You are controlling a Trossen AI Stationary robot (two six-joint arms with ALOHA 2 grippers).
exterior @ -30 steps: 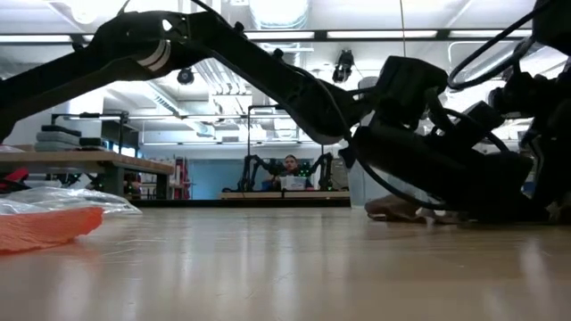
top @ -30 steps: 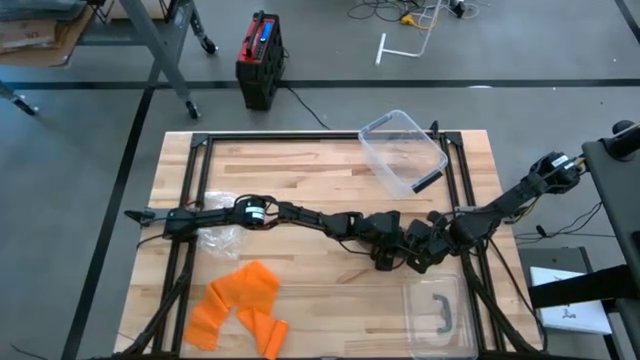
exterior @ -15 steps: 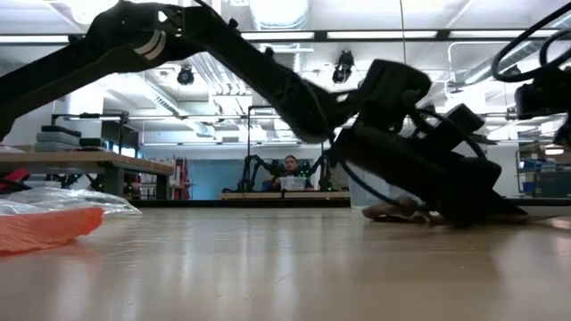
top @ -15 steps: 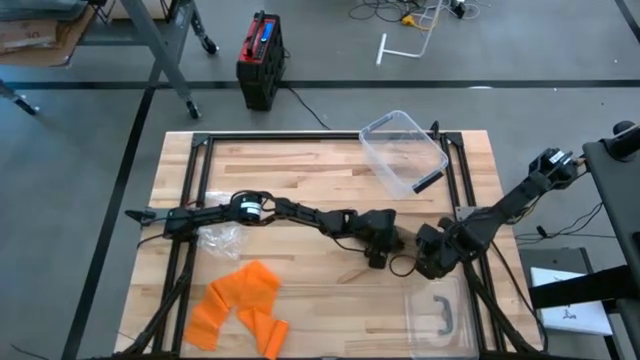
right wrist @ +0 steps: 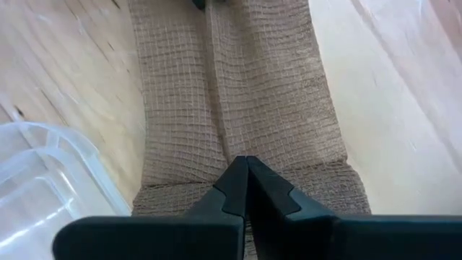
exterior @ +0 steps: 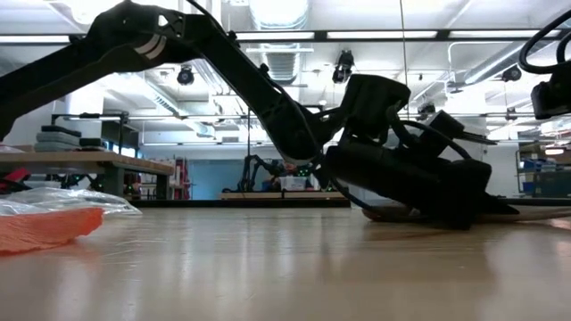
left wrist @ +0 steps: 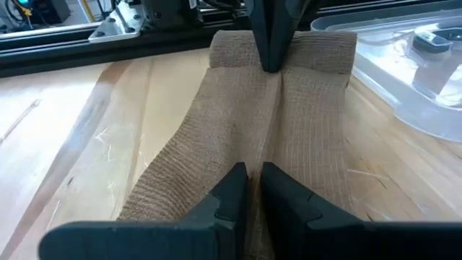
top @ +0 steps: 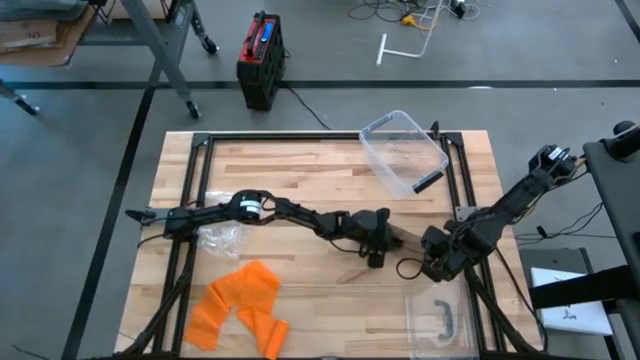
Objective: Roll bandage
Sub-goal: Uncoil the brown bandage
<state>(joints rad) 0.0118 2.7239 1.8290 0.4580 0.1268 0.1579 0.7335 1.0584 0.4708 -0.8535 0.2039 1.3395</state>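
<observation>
your left claw (left wrist: 249, 189) nearly pressed together, pinching the tan bandage (left wrist: 238, 130) flat on the bench (top: 300, 180), your right claw (right wrist: 245, 180) pressed together on its rolled end, facing the left

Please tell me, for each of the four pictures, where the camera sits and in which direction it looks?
High view: above, looking straight down on the table, both arms and the bandage.
Low view: at table-top height, looking level across; arms descend from above.
Left wrist view: on the left arm, past the left gripper pinching the bandage.
Right wrist view: on the right arm, past the right gripper.
Both wrist views share the bandage.
</observation>
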